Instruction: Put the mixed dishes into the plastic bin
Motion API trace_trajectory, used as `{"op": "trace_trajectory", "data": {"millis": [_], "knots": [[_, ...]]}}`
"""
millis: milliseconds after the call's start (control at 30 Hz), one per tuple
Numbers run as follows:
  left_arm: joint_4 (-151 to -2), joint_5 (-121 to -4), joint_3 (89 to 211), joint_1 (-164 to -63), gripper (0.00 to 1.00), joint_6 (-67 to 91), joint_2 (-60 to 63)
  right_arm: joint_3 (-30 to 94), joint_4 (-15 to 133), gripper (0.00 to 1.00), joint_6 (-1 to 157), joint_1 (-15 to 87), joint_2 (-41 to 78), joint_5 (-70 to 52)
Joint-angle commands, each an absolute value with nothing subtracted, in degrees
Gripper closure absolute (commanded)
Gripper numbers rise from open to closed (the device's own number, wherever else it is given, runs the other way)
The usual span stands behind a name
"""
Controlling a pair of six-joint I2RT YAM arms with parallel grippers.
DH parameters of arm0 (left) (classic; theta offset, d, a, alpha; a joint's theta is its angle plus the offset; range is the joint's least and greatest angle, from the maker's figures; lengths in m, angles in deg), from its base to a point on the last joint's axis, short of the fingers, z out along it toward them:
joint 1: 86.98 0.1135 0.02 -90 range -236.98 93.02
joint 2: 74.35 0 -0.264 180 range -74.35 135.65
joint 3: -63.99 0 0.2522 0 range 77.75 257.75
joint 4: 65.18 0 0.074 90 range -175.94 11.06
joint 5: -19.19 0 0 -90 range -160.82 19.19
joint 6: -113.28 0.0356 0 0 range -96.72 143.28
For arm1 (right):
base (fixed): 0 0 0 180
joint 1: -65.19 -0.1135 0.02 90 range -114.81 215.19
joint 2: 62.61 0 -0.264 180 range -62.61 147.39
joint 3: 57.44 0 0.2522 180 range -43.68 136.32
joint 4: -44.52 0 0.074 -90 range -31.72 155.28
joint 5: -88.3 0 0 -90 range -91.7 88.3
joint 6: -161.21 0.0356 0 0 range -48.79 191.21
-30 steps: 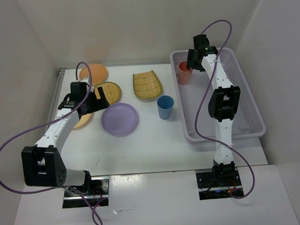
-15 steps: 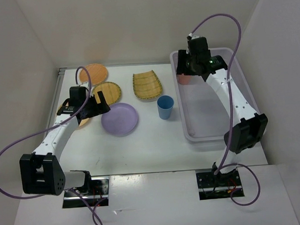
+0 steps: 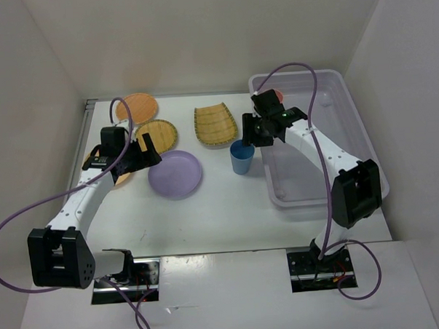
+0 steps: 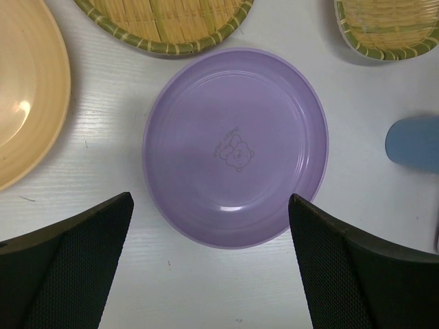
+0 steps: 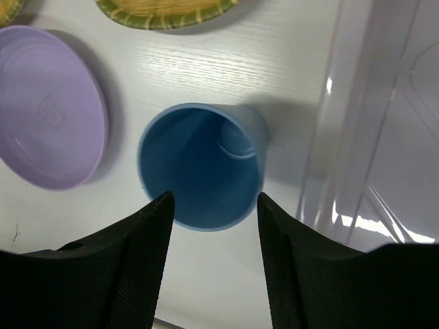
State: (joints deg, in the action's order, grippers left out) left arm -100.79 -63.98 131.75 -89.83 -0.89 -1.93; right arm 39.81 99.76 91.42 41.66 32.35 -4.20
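**The blue cup** point(image 3: 241, 158) stands upright near the middle of the table point(image 3: 207, 216), just beside the bin's left wall. Its long axis is vertical and its mouth faces up. The right gripper point(image 3: 249, 140) hangs over the cup with its jaws apart, both fingers above its mouth and clear of it.

The plastic bin point(image 3: 337, 108) lies along the table's right edge, its long axis running near to far. The coral cup point(image 3: 277, 95) sits in the bin's far left corner, largely hidden by the right wrist.

We count two cups and five plates:
- the lavender plate point(image 3: 175, 174), left of the blue cup;
- a squarish woven plate point(image 3: 215, 125) and a round woven plate point(image 3: 158, 134), both behind the lavender plate;
- one orange plate point(image 3: 137, 107) towards the far left corner;
- a second orange plate point(image 3: 120, 177) near the left edge, mostly under the left arm.

The left gripper point(image 3: 149, 149) hovers just left of the lavender plate, jaws wide apart.

Both wrist views show the small printed figure point(image 4: 235, 152) at that plate's centre. The right wrist and top external views look down into the blue cup's mouth.
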Motion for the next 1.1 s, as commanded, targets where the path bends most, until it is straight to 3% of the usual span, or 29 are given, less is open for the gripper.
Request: {"op": "trace_trajectory", "data": {"millis": [0,367,800,1067], "knots": [[-99.2,-63.0,131.5,-89.5,0.0,-1.0,-3.7,39.1,95.1,0.43,93.3,40.2,29.4,-4.3],[-99.2,-63.5,131.5,-89.5,0.0,-1.0,-4.7,39.7,97.0,0.46,92.7,39.2,31.0,2.1],[-99.2,-64.0,131.5,-89.5,0.0,-1.0,-4.7,37.3,96.3,0.46,92.1,39.2,34.6,1.6],[-99.2,-64.0,131.5,-89.5,0.0,-1.0,-4.7,37.8,95.8,0.56,92.1,38.1,37.0,2.2]]}}
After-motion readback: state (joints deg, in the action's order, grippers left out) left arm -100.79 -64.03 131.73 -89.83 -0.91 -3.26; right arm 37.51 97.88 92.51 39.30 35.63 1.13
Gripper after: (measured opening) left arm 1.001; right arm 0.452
